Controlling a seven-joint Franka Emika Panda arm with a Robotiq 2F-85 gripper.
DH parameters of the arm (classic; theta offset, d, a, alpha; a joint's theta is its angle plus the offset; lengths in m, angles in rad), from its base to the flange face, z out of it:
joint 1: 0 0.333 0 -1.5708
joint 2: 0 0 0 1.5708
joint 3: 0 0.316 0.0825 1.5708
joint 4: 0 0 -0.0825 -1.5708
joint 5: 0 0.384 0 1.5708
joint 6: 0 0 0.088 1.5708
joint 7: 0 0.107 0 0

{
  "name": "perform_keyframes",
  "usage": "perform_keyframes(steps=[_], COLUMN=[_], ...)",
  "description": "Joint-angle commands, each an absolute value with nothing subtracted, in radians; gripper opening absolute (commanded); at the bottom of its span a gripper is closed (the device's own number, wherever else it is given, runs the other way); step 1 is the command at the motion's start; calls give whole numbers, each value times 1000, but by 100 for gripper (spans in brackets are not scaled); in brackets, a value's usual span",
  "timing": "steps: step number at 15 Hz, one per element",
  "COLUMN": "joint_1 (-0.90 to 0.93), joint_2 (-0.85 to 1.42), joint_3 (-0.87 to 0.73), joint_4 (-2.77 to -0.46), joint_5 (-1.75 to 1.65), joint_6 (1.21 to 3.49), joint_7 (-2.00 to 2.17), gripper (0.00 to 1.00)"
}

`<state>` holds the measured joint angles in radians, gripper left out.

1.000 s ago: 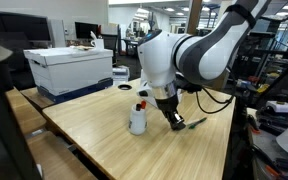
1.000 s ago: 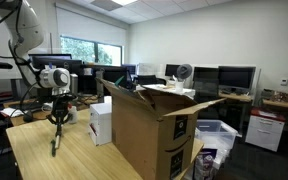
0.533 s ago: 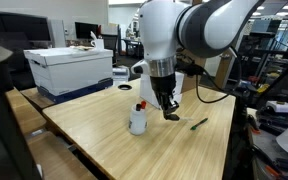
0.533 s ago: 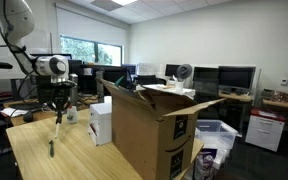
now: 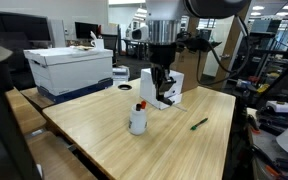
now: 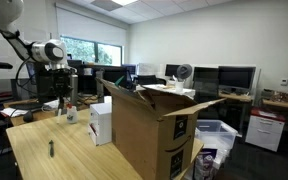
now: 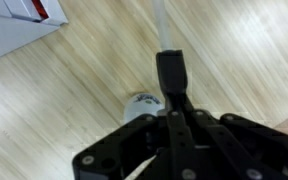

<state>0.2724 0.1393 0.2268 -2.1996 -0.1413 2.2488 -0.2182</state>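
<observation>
Overhead, the gripper (image 5: 164,97) hangs above and just beyond the white cup (image 5: 138,120), jaws pinched together on a thin whitish stick. Hence the marker (image 5: 199,124) lies flat on the table (image 5: 94,140), well apart from the cup.

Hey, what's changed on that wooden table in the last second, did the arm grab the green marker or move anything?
The gripper lifted from low beside the green marker to well above it, close to the white cup, jaws shut throughout. It carried up a thin whitish stick; the marker lies where it was. The cup, the white box and the cardboard box did not move.
</observation>
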Motion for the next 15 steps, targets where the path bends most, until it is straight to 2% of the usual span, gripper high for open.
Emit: perform_keyframes(steps=[1, 15], joint_1=[255, 266], joint_2=[51, -42], joint_3=[244, 255], joint_4=[-2241, -2312], joint_5=[-64, 187], joint_6=[2296, 2528], joint_7=[-229, -260], gripper=[5, 5])
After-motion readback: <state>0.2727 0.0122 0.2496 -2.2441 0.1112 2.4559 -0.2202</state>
